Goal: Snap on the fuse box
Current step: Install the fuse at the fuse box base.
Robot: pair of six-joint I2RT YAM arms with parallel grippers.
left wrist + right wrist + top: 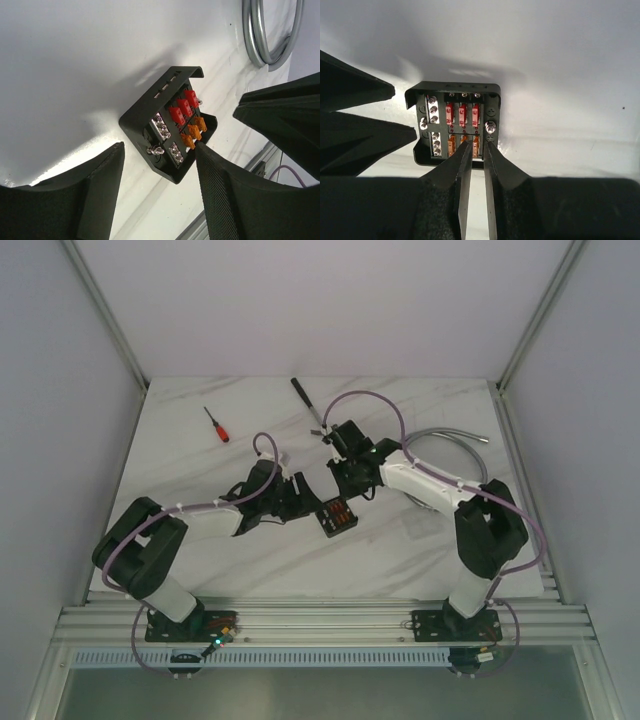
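White marble counter (260, 565), and I see the fuse box (337, 515) lying near its middle, fuses showing. My left gripper (159, 150) is spread wide facing it; my right gripper (477, 145) is almost pressed together, tips at its rim.

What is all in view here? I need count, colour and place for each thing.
fuse box: 1, black, table centre
red fuses: 3, in the box
orange fuses: 3, in the box
screwdriver: 1, red handle, far left
tool: 1, black handle, far middle
hose: 1, grey, right side
table: 1, white marble, under all
left gripper: 1, black, open, at the box
right gripper: 1, black, narrow gap, tips at orange fuses
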